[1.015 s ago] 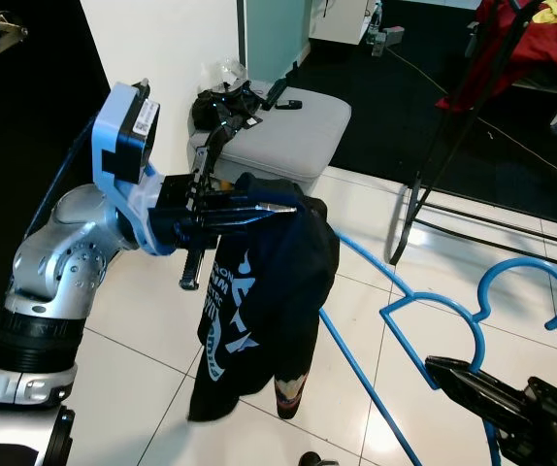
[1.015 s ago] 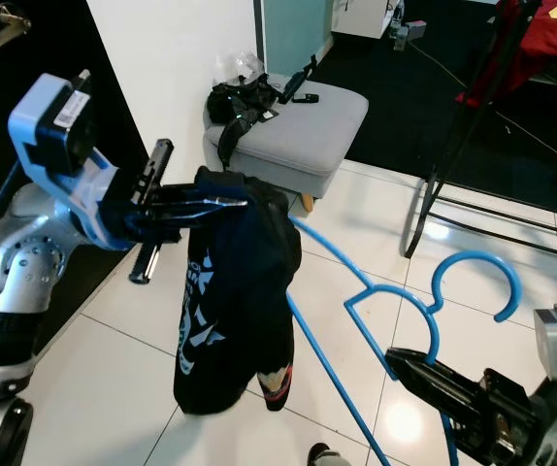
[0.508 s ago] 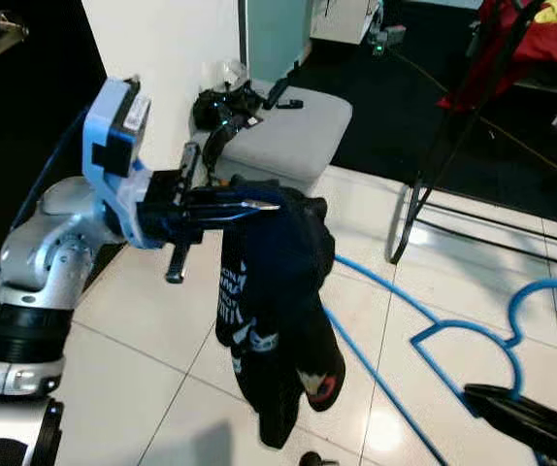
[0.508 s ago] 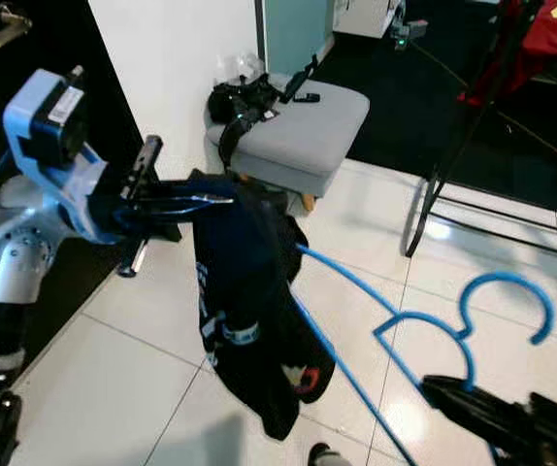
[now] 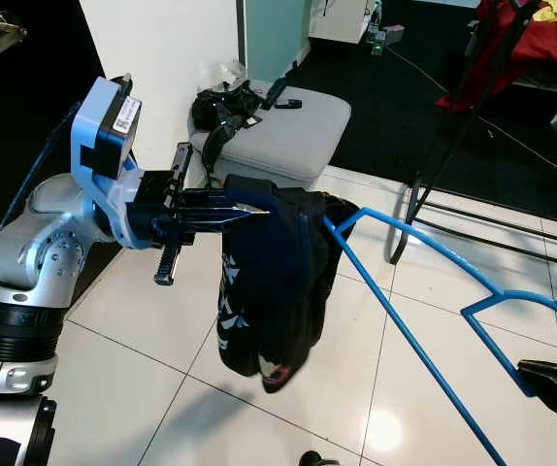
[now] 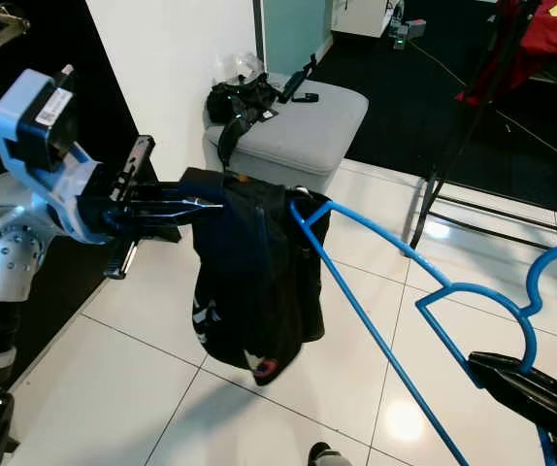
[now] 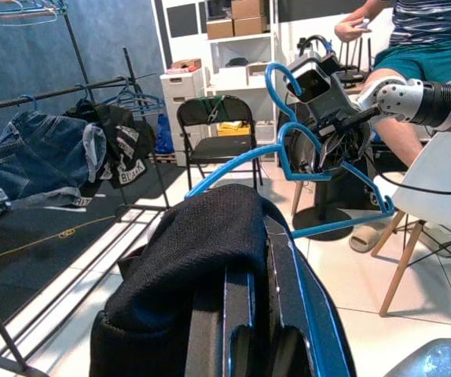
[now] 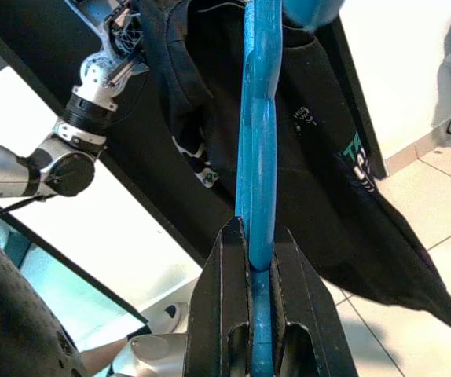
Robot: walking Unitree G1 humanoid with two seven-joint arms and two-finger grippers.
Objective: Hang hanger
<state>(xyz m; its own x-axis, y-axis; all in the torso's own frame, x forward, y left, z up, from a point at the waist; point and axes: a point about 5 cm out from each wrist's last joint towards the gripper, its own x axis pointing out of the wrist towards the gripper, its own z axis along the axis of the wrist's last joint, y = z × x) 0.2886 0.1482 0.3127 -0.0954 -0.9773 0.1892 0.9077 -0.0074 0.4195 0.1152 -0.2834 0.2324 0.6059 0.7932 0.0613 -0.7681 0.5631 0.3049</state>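
Observation:
A black shirt (image 5: 277,277) with pale print hangs draped over my left gripper (image 5: 255,207), whose black fingers are shut on its upper fold. That gripper reaches out level at mid-left, above the white tiled floor. A blue wire hanger (image 5: 407,330) slants from the lower right up to the shirt, and its shoulder end (image 6: 301,207) touches the shirt's top right edge. At the lower right my right gripper (image 6: 500,373) is shut on the hanger near its hook. The right wrist view has the fingers (image 8: 224,267) clamped on the blue wire (image 8: 257,157), with the shirt (image 8: 320,165) beyond.
A grey ottoman (image 5: 293,136) carrying a black bag (image 5: 222,105) stands behind the shirt. A black clothes rack (image 5: 436,160) with red garments (image 5: 511,39) stands at the back right. A dark door (image 5: 7,146) is at left. A seated person (image 7: 414,47) is visible in the left wrist view.
The hanger's far end has come out from behind the shirt into view at the shirt's top right edge. My right gripper has moved right and lower in view. The shirt has swung back to hang straighter.

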